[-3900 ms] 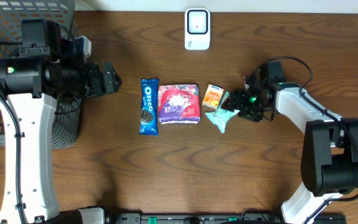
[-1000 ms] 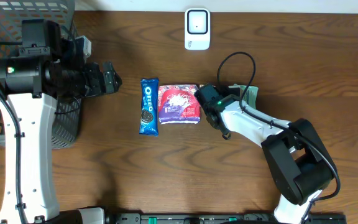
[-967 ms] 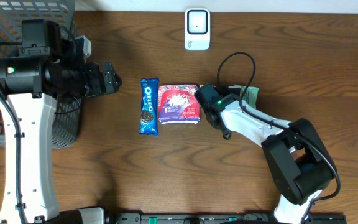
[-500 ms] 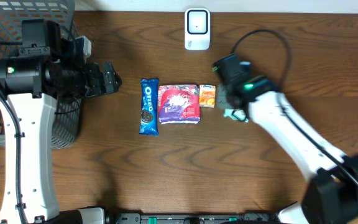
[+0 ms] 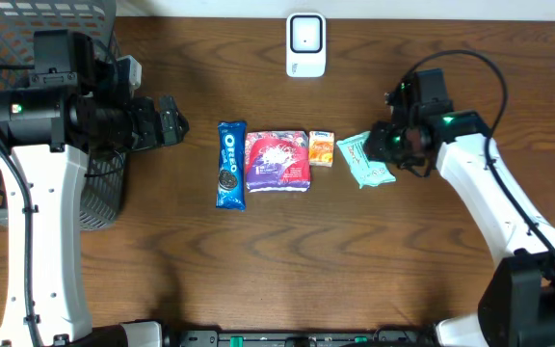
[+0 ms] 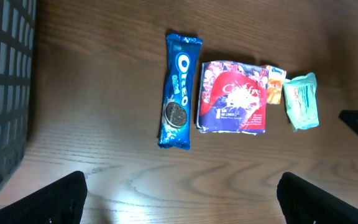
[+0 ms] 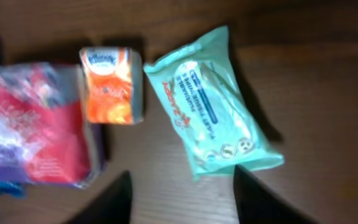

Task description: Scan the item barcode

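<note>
A teal wipes pack (image 5: pixel 364 160) lies flat on the wooden table, just right of a small orange box (image 5: pixel 323 148). My right gripper (image 5: pixel 387 146) hovers at the pack's right edge, open, with nothing between its fingers. In the right wrist view the teal pack (image 7: pixel 213 109) lies just ahead of the right gripper (image 7: pixel 182 202), beside the orange box (image 7: pixel 109 84). The white scanner (image 5: pixel 305 43) stands at the table's far edge. My left gripper (image 5: pixel 170 123) is wide open over bare wood at the left, and in its own view the left gripper (image 6: pixel 182 205) holds nothing.
A blue Oreo pack (image 5: pixel 230 164) and a red and purple pack (image 5: pixel 277 161) lie left of the orange box. A dark mesh basket (image 5: pixel 27 39) stands at the far left. A black cable loops above the right arm (image 5: pixel 480 183).
The right arm swung back from the middle to the right. Its gripper went from shut to open, and the teal pack now lies free on the table beside the orange box.
</note>
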You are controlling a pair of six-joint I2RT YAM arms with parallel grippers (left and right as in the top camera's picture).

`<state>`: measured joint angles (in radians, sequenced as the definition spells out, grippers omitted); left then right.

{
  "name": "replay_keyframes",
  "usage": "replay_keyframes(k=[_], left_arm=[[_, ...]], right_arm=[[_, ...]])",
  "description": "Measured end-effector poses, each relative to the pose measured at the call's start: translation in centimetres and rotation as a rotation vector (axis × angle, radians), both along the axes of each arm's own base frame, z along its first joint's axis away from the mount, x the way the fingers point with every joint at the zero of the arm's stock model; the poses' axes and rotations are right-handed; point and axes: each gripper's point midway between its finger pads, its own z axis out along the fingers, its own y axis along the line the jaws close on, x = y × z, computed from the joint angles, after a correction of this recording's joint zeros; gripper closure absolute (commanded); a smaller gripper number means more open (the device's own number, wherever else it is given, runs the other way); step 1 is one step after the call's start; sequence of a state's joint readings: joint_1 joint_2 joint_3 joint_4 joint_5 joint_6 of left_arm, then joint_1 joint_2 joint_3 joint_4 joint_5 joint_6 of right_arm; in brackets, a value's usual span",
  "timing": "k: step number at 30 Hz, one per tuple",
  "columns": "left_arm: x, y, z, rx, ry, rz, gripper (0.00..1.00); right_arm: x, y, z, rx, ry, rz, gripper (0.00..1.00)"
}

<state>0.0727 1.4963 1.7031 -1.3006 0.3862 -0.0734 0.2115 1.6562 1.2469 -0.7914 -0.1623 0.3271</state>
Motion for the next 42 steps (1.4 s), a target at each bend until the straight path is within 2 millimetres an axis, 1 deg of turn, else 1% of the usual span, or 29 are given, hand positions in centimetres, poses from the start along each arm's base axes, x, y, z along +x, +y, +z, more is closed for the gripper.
replay_keyframes(k=[2,3,7,10,12,15,17,21,24,28,34,35,37,38,40,42], left_arm=[[0.0,0.0,0.0,0.0,0.0,0.0,0.02],[0.0,0.0,0.0,0.0,-0.001,0.0,0.02],[0.0,0.0,0.0,0.0,-0.001,0.0,0.02],[0.0,0.0,0.0,0.0,-0.001,0.0,0.02],[0.0,0.0,0.0,0.0,-0.001,0.0,0.02],[0.0,0.0,0.0,0.0,0.0,0.0,0.02],[0.0,0.0,0.0,0.0,0.0,0.0,0.02],[0.0,0.0,0.0,0.0,-0.001,0.0,0.02],[0.0,0.0,0.0,0.0,0.0,0.0,0.02],[0.0,0.0,0.0,0.0,-0.001,0.0,0.02],[0.0,0.0,0.0,0.0,0.0,0.0,0.02],[0.0,0.0,0.0,0.0,-0.001,0.0,0.02],[0.0,0.0,0.0,0.0,0.0,0.0,0.02],[0.0,0.0,0.0,0.0,0.0,0.0,0.02],[0.0,0.0,0.0,0.0,-0.001,0.0,0.02],[0.0,0.0,0.0,0.0,-0.001,0.0,0.02]], right_arm=[[-0.2,0.5,-0.4,-0.063,-0.011,0.032,0.21],[-0.2,0.7,-0.5,-0.084,-0.014,0.042,0.2],[-0.5,1.8,-1.5,-0.243,-0.039,0.083,0.17],[-0.3,2.7,-2.8,-0.341,-0.056,0.1,0.18],[-0.1,3.1,-4.1,-0.398,-0.06,0.11,0.18],[0.0,3.1,-6.2,-0.491,-0.052,0.115,0.23],[0.2,3.0,-7.3,-0.553,-0.054,0.114,0.31],[0.1,2.6,-8.6,-0.65,-0.063,0.117,0.43],[0.1,2.3,-9.0,-0.689,-0.063,0.116,0.44],[0.2,1.8,-9.7,-0.729,-0.059,0.112,0.44],[1.0,1.2,-9.7,-0.784,-0.094,0.09,0.45],[1.2,1.1,-9.7,-0.792,-0.101,0.086,0.48],[1.6,1.0,-9.8,-0.808,-0.113,0.086,0.57],[1.7,1.0,-9.9,-0.815,-0.118,0.086,0.64],[2.0,0.9,-10.1,-0.837,-0.121,0.09,0.83],[2.1,0.6,-10.2,-0.864,-0.123,0.093,0.99]])
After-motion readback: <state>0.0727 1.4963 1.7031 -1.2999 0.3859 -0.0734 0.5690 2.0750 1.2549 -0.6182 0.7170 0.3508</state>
